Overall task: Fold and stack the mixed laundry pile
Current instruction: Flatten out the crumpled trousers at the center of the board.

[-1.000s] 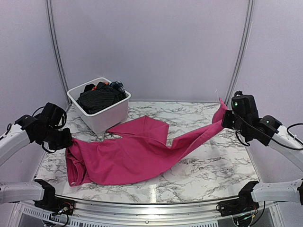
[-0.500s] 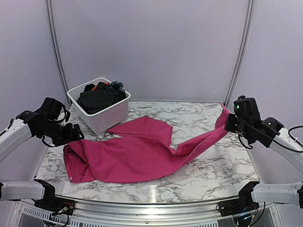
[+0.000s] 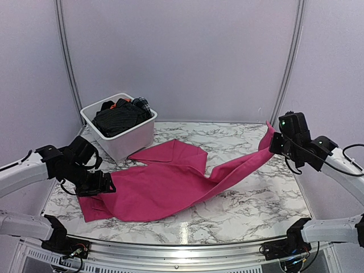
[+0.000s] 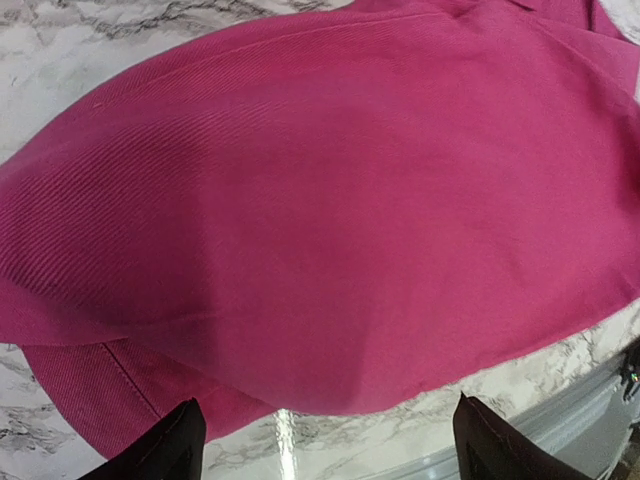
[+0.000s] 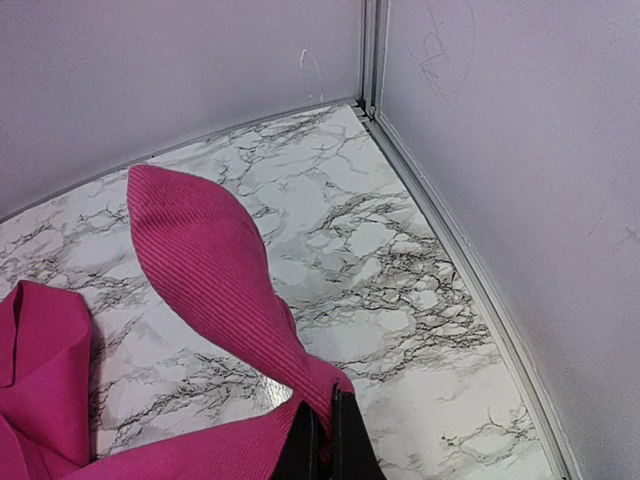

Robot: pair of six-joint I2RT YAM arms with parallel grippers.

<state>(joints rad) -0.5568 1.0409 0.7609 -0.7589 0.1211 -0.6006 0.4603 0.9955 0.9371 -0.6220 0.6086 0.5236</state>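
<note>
- The right gripper (image 3: 275, 144) is clenched on a corner of the large magenta-pink cloth (image 3: 165, 187). It holds that end lifted off the marble table (image 3: 256, 196) near the far right corner, and a pointed flap of fabric stands up above the closed fingers (image 5: 345, 440).
- The left gripper (image 3: 100, 184) is spread wide and grasps nothing. It is low over the cloth's left side, and the wrist view shows its two fingertips (image 4: 180, 425) well apart with a rounded fold of the fabric bulging between them.
- The cloth runs from the near left of the table diagonally up to the raised right end.
- A white plastic tub (image 3: 122, 141) at the far left holds the black pinstriped shirt (image 3: 116, 119), an orange garment (image 3: 115, 104) and a small plaid piece (image 3: 142, 104).
- Faint marks on the right wall panel (image 5: 440, 55) cannot be read.
</note>
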